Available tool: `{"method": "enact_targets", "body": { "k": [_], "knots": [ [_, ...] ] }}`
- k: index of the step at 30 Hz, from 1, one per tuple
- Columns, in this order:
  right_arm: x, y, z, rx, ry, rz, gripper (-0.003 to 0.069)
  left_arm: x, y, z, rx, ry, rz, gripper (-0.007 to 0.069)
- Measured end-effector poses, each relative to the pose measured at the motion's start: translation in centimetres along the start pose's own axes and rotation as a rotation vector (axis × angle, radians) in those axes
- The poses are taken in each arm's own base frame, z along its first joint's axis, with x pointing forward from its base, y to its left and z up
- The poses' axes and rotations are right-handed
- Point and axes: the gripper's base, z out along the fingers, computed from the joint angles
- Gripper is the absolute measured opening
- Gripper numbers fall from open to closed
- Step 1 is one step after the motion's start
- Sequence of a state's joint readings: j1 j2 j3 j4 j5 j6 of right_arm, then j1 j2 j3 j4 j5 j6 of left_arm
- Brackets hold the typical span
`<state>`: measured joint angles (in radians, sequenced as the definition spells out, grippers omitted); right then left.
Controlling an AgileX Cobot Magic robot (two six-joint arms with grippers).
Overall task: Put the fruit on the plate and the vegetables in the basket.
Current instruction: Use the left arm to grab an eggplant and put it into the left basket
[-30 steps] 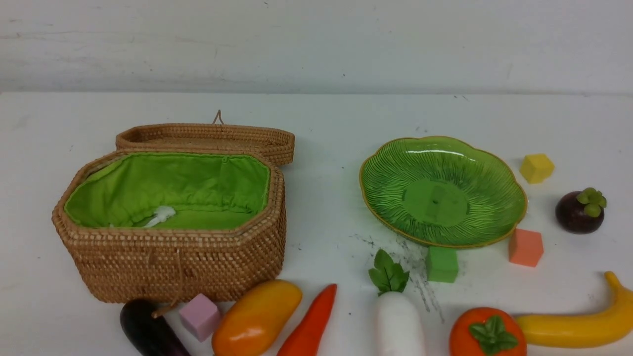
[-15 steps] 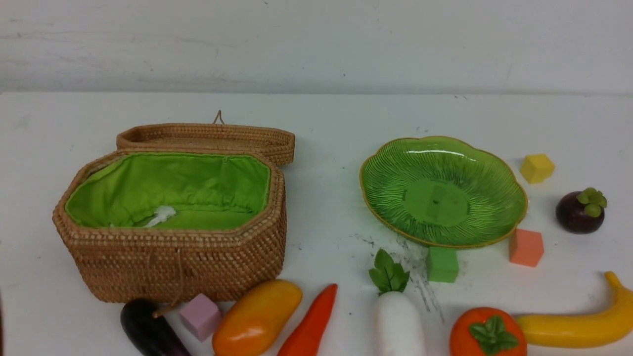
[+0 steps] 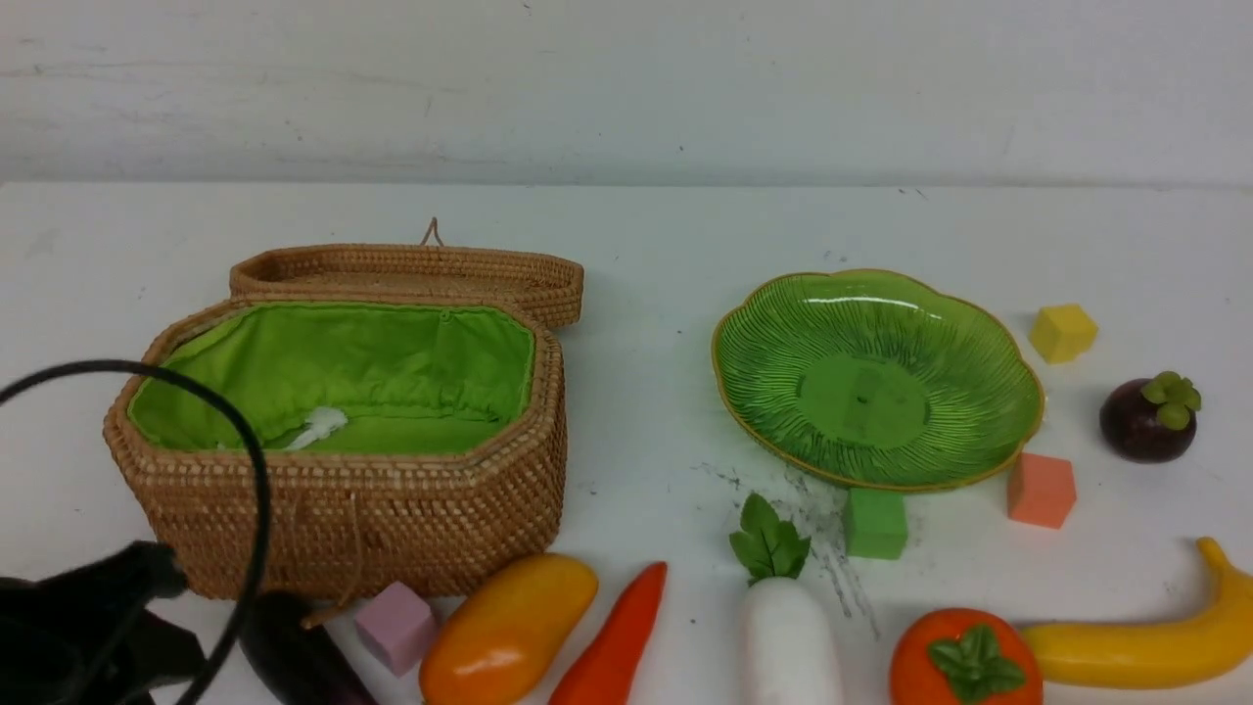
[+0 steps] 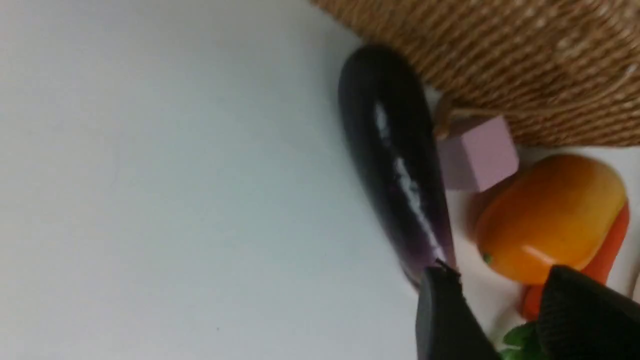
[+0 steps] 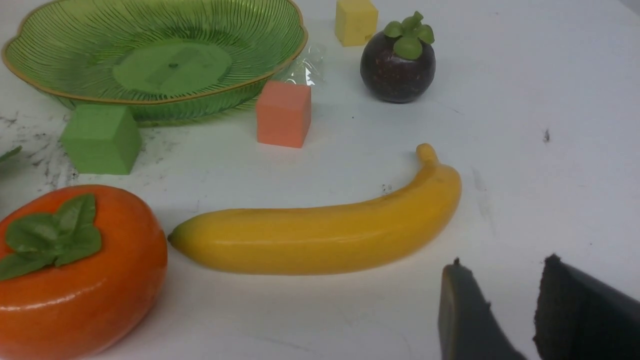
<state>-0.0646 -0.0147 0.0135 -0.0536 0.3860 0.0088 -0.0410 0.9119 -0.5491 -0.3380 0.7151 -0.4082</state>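
Wicker basket (image 3: 343,519) sits lid-open on the left in the front view, green plate (image 3: 979,333) off to the right. Eggplant (image 3: 294,656), mango (image 3: 509,627), carrot (image 3: 617,636), radish (image 3: 788,646), persimmon (image 3: 964,661) and banana (image 3: 1145,646) are lined up along the near edge, mangosteen (image 3: 1140,421) right of the plate.

Left wrist view: left gripper (image 4: 500,280) has its fingers apart, gripping nothing, still well above the table and short of the eggplant.

Right wrist view: right gripper (image 5: 502,265) is parted too, over bare table near the banana.
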Motion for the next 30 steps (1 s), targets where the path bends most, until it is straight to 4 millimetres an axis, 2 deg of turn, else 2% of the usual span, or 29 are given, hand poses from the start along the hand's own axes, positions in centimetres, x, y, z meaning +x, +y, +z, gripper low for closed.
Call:
{"method": "enact_targets", "body": {
  "k": [4,5,6,7,10,13,16,23,30],
  "knots": [
    [0.0,0.0,0.0,0.0,0.0,0.0,0.0242,0.8,-1.1,2.3,-0.006,0.128,0.042,0.038],
    [0.0,0.0,0.0,0.0,0.0,0.0,0.0242,1.1,-1.5,3.3,-0.017,0.159,0.044,0.0434],
    [0.0,0.0,0.0,0.0,0.0,0.0,0.0242,1.2,-1.5,3.6,-0.023,0.17,0.041,0.0441],
    [0.0,0.0,0.0,0.0,0.0,0.0,0.0242,1.3,-1.9,4.6,-0.041,0.19,0.035,0.049],
    [0.0,0.0,0.0,0.0,0.0,0.0,0.0242,0.9,-2.4,6.8,-0.082,0.195,0.0,0.0585],
    [0.0,0.0,0.0,0.0,0.0,0.0,0.0242,0.1,-2.8,8.6,-0.114,0.186,-0.011,0.0622],
    [0.0,0.0,0.0,0.0,0.0,0.0,0.0242,-0.5,-3.1,9.7,-0.124,0.181,-0.02,0.0623],
    [0.0,0.0,0.0,0.0,0.0,0.0,0.0242,-1.0,-3.2,12.3,-0.178,0.218,-0.034,0.0556],
    [0.0,0.0,0.0,0.0,0.0,0.0,0.0242,-1.2,-3.5,11.6,-0.163,0.203,-0.023,0.054]
  ]
}}
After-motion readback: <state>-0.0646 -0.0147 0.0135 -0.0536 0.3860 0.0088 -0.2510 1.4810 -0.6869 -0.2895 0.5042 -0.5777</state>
